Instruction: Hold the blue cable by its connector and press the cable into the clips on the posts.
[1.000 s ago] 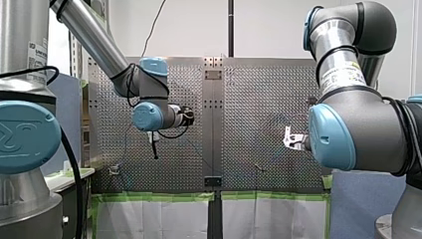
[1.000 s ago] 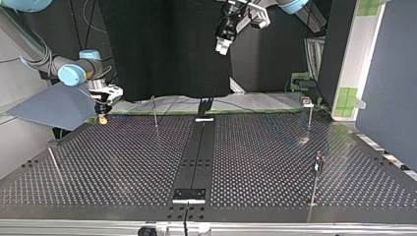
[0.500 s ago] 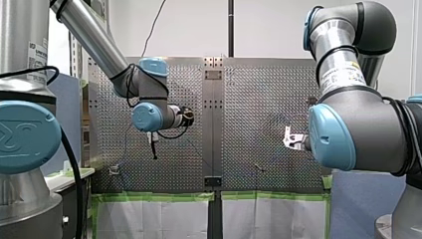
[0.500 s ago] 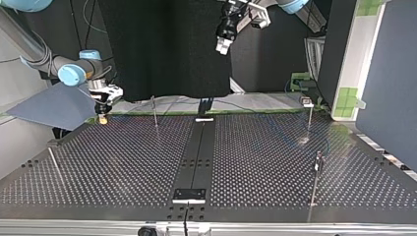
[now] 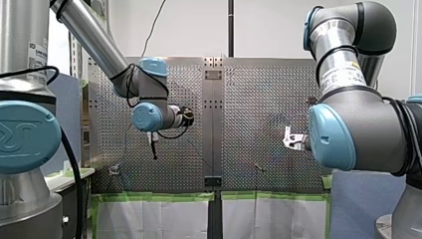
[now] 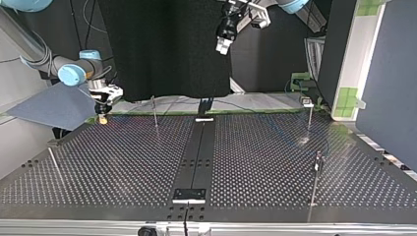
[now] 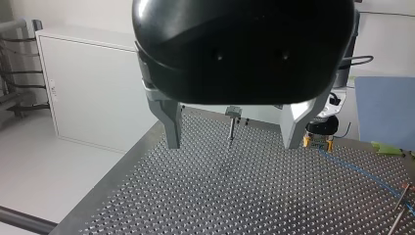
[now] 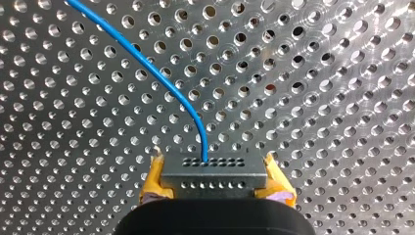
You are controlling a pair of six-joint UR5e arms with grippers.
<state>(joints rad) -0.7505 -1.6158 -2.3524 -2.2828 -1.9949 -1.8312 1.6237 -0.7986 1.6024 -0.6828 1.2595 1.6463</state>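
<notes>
Sticker (image 5: 343, 74) on my right arm (image 5: 358, 129), too tiny to read. Only seen up close: my right gripper (image 8: 215, 169) pinching the grey connector (image 8: 214, 178), blue cable (image 8: 161, 78) curving off over the table (image 8: 342, 98)'s far corner. My left gripper (image 7: 230, 143) spread wide.

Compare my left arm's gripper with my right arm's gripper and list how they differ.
Grip: my left arm's black, metal-fingered gripper is open and empty; my right arm's yellow-padded gripper is shut on the grey connector of the thin blue cable. Height: in the top view the left one hangs high above the perforated metal table; the right one sits low near its far edge. Both have two fingers.
</notes>
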